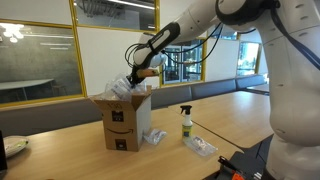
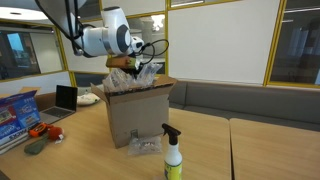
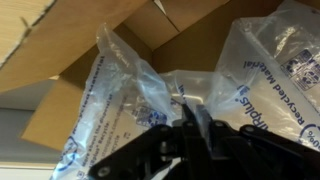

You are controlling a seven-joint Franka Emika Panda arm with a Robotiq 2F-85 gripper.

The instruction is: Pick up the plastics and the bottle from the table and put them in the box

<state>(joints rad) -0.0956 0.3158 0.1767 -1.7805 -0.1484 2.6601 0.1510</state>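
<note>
Gripper (image 1: 141,72) hanging over the open cardboard box (image 1: 124,126), pinching a clear plastic wrapper (image 3: 135,95).

The jaws are sitting fully closed, with the crinkled film bunching at the fingertips in the wrist view. The wrapper is dangling into the box's mouth, where part of it is poking above the flaps. The spray bottle (image 1: 186,122) is standing upright on the wooden table (image 1: 235,112), apart from the box. One packet (image 1: 201,146) is lying flat just beside the bottle, and another packet (image 1: 156,135) is resting at the box's foot.

Office: glass-walled rooms (image 1: 40,58), laptop (image 2: 66,97)
</note>
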